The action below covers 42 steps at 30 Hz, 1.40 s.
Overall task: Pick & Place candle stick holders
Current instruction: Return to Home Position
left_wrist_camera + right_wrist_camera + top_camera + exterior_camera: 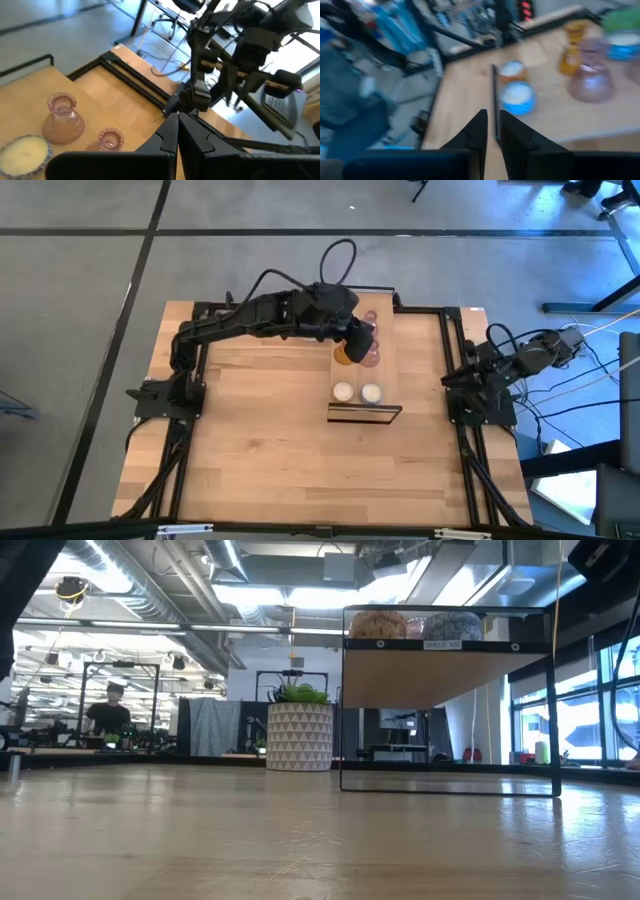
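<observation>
While a person [108, 712] sits beyond, holders [62, 120] apparently top the table's [200, 830] shelf [450, 645].

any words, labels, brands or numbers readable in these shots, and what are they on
Nothing can be quoted; there is one text, and it is illegible.
The white label on the front edge of the shelf has dark print that is too small to read.
No other view shows any writing.

the small label [440, 644] on the front edge of the shelf [450, 675] cannot be read.
</observation>
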Available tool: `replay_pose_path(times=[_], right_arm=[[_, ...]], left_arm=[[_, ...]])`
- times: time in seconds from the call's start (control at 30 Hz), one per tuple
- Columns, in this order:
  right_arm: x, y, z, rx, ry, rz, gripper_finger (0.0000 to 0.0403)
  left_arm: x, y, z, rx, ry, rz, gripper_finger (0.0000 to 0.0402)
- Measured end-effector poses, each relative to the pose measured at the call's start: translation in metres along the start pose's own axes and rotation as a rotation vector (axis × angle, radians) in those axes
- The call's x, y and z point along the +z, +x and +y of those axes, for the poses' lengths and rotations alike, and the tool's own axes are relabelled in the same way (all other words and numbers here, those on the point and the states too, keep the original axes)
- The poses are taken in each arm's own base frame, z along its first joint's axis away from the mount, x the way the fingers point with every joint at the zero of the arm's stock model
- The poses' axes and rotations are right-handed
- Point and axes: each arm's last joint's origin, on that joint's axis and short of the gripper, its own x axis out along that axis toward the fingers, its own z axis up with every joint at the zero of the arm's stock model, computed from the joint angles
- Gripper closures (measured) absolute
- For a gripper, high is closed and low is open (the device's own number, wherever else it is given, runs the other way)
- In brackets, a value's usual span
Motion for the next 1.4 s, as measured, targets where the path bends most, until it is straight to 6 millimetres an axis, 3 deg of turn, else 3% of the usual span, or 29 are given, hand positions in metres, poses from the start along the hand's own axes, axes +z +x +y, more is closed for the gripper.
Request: replay_pose_path(times=[0.37,0.47,0.63,0.9,1.4], right_arm=[[-0.049,0.008,-0.021,0.273,0.132,-0.179,0.0384],[-0.056,0.012,-0.021,0.291,0.111,-0.139,0.0384],[-0.062,0.023,-0.019,0.284,0.069,-0.072,0.0384],[-0.059,0.022,-0.017,0.311,-0.016,-0.107,0.0384],[-0.064,0.017,-0.024,0.238,-0.186,-0.128,0.0385]], left_arm=[[-0.017,0.02,-0.01,0.056,-0.03,-0.008,0.04],[-0.021,0.026,-0.01,0.051,-0.027,0.016,0.04],[-0.025,0.036,-0.01,0.043,-0.026,0.019,0.04],[-0.031,0.047,-0.009,0.051,-0.02,0.043,0.04],[-0.031,0.048,-0.008,0.067,-0.021,0.033,0.04]])
